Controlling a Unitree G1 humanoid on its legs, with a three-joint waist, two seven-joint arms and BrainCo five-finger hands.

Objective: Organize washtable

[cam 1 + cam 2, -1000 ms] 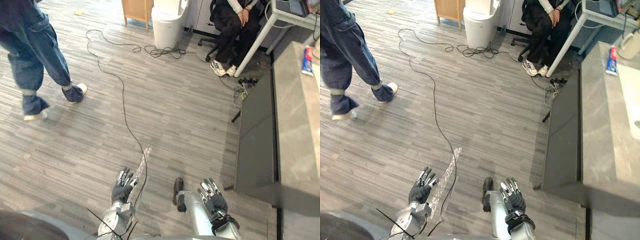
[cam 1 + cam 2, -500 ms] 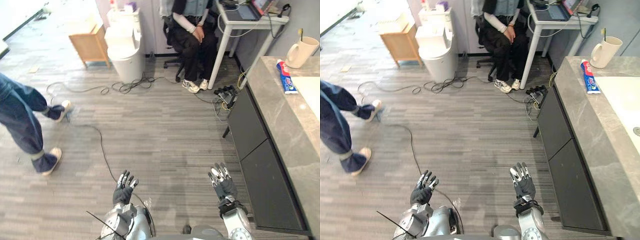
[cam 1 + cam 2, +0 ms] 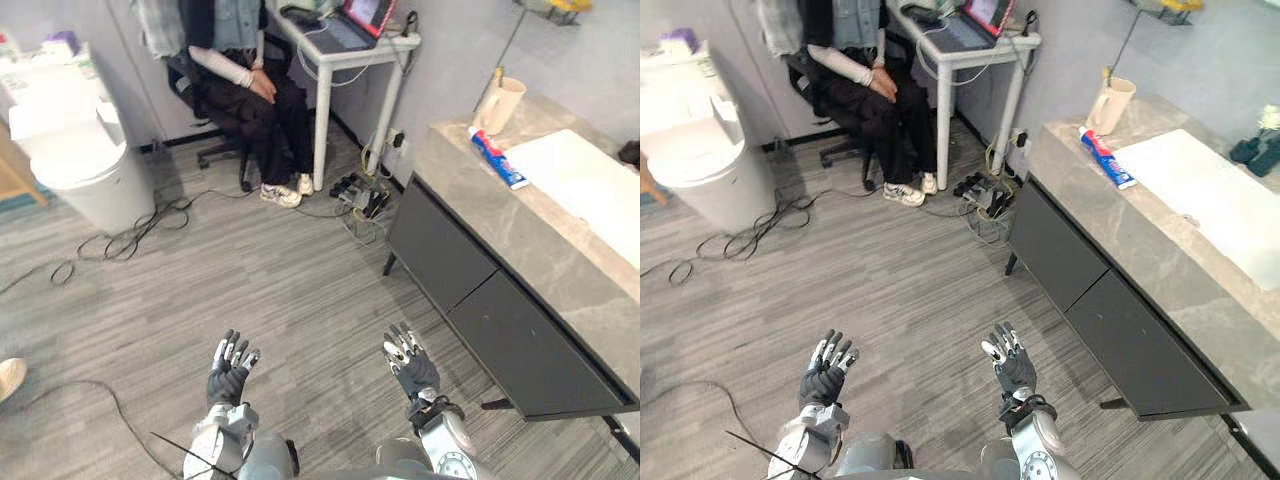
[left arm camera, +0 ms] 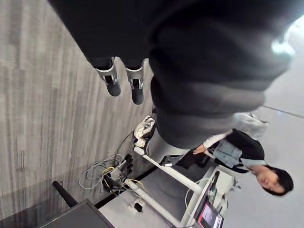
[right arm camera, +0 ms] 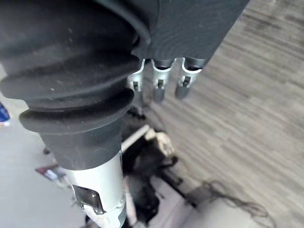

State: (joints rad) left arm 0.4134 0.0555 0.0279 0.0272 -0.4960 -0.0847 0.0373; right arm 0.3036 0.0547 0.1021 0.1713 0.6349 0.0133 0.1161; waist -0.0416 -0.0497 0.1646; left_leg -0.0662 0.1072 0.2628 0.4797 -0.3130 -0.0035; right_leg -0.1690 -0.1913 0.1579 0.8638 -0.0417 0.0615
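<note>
Swinging right since half a second ago, our head camera now sets the bench (image 3: 520, 232) along the right side, and the walker in jeans is down to one shoe (image 3: 8, 378) at the left edge. We hold our left hand (image 3: 229, 375) and right hand (image 3: 410, 365) low over the floor (image 3: 300, 290), well short of the bench, fingers straight and spread, holding nothing. At the bench's far end a toothpaste tube (image 3: 493, 157) lies near a mug (image 3: 500, 100), beside the white sink (image 3: 590, 185). A person (image 3: 240, 95) sits by a desk (image 3: 340, 45) beyond.
</note>
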